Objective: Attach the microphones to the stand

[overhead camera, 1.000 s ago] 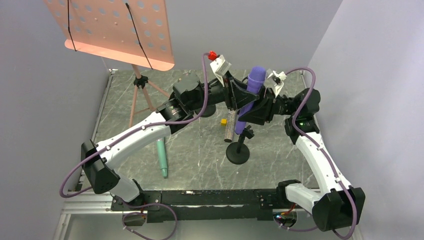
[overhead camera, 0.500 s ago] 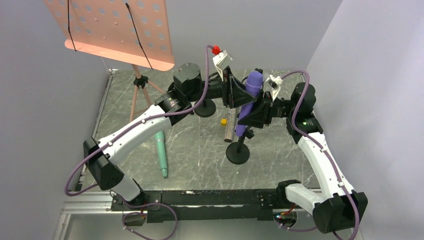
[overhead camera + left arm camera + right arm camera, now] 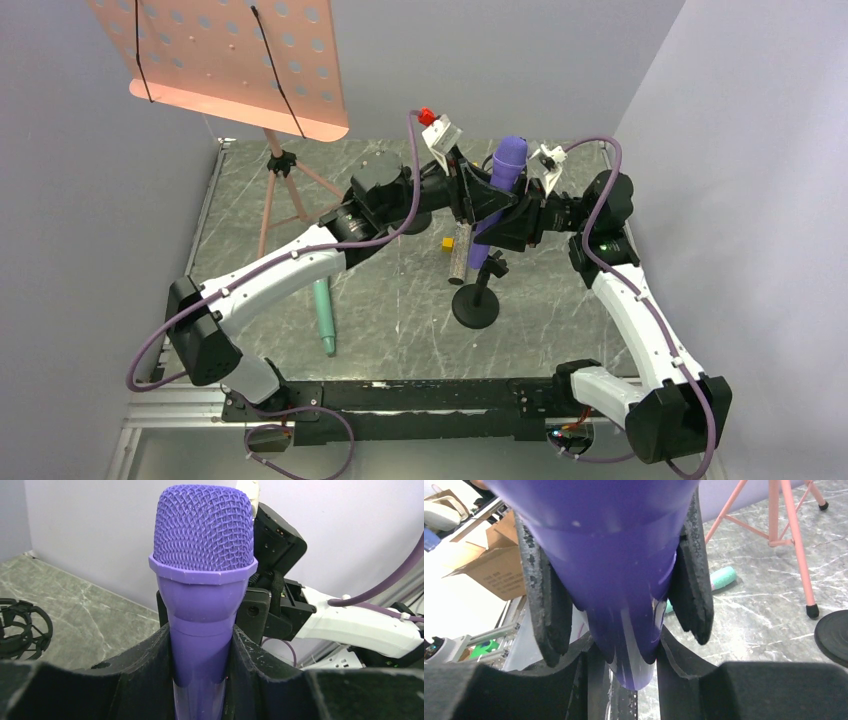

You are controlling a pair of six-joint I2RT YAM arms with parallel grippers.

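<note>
Left gripper (image 3: 478, 200) is clamped on the purple microphone (image 3: 507, 165). From its wrist camera, the two black fingers (image 3: 145, 667) press in on either side of the handle just below the mesh head. Right gripper (image 3: 503, 220) comes in from the opposite side and pinches the same handle lower down. In its own wrist view the near fingers (image 3: 674, 677) close around the tapered tail, while the other arm's pads (image 3: 544, 605) squeeze the wider body above them. So that's two arms on one mic, held in the air over the middle of the marble-patterned table (image 3: 400, 300), head up and somewhat tilted.

Right below its tail is the small black stand (image 3: 476, 305), round base on the table and clip at the top. Whether the tail touches that clip cannot be told from above.

Just left of the stand, the silver-grey microphone (image 3: 460, 255) lies flat on the table, with a yellow cube (image 3: 447, 243) just beside it. Well off to the left, the mint green microphone (image 3: 322, 315) lies flat too, its upper end hidden by the left arm, near the legs of the pink music stand (image 3: 235, 70).
</note>
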